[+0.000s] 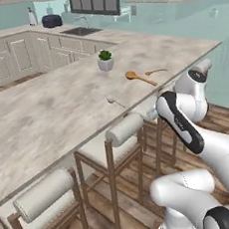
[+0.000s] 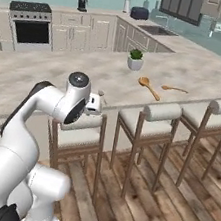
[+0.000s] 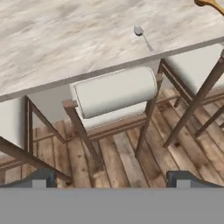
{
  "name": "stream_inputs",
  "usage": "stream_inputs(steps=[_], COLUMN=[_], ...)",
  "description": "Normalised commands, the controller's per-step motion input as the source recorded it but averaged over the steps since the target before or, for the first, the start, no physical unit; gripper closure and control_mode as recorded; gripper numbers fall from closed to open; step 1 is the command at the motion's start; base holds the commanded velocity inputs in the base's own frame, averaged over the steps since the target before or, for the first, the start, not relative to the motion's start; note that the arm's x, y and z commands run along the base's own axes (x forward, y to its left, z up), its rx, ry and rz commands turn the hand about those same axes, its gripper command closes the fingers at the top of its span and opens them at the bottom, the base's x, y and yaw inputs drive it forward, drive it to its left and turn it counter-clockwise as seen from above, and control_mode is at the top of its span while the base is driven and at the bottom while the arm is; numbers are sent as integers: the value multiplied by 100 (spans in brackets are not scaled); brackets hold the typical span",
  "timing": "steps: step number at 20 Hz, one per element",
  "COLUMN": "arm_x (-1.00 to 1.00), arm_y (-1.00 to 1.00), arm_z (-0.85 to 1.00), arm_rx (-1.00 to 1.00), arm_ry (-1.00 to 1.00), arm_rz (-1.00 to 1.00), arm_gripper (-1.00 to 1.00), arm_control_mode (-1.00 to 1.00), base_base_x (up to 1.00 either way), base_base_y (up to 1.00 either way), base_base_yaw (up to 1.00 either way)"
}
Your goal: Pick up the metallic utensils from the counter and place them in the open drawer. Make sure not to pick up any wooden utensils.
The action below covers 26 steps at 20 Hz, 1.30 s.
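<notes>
Hovering off the counter's (image 1: 60, 102) near edge, above a cushioned stool (image 3: 114, 94), with the gripper (image 3: 113, 178) spread wide and grasping nothing. Lying close to that near edge, just past the stool: the small grey metal spoon (image 3: 143, 36). Resting farther along the counter toward its right end: the wooden spoon (image 1: 138, 77), and just beyond it the smaller wooden spoon (image 1: 156, 71), apart from each other. Standing farther in from the edge, behind the wooden spoon: a small potted plant (image 1: 105, 60).
</notes>
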Motion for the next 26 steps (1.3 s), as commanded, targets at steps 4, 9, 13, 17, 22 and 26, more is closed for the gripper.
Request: stream_inputs(steps=[4,9,13,17,22,26], arm_x=[0,0,0,0,0,0], arm_y=[0,0,0,0,0,0], arm_z=[0,0,0,0,0,0], arm_rx=[0,0,0,0,0,0], arm_ry=[0,0,0,0,0,0], arm_rz=[0,0,0,0,0,0], arm_gripper=[-100,-100,-100,-100,-100,-100], arm_control_mode=[100,100,100,100,100,100], base_base_x=[79,77,35,47,40,52], base_base_y=[-100,-100,-100,-23,0,26], base_base_yaw=[36,46,40,32,25,7])
